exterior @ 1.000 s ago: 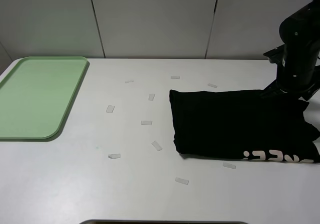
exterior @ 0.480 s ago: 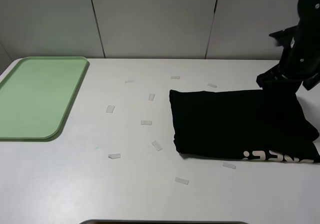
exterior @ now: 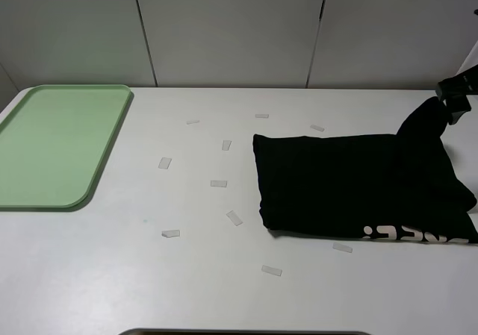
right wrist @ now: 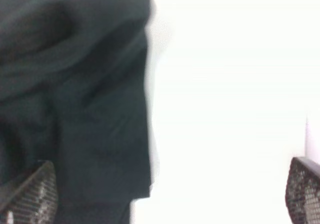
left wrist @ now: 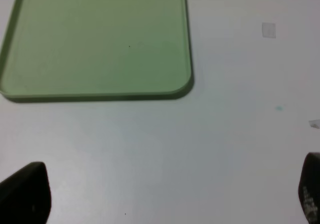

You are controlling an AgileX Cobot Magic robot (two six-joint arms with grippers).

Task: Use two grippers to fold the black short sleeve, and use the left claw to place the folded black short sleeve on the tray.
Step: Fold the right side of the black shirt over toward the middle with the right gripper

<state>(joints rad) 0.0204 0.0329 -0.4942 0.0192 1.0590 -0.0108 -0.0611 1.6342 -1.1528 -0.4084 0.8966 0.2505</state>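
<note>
The black short sleeve (exterior: pixel 351 186) lies folded on the right half of the white table, its pale pink lettering (exterior: pixel 418 234) along the near right edge. The pale green tray (exterior: pixel 60 145) sits empty at the far left. Only a small black part of the right arm (exterior: pixel 457 96) shows at the right edge, beside the shirt's raised rear right corner. In the right wrist view my right gripper (right wrist: pixel 167 191) is open, with the shirt (right wrist: pixel 75 84) beside one finger and bare table between the fingers. My left gripper (left wrist: pixel 168 194) hangs open over bare table near the tray's corner (left wrist: pixel 95 39).
Several small clear tape strips (exterior: pixel 218 183) are scattered on the table between the tray and the shirt, and one (exterior: pixel 343 248) lies by the shirt's near edge. A grey panelled wall runs behind the table. The shirt reaches the right edge of the exterior view.
The right arm has drawn back up and to the right, off the shirt's rear right corner and almost out of the exterior view. The shirt and tray have stayed put.
</note>
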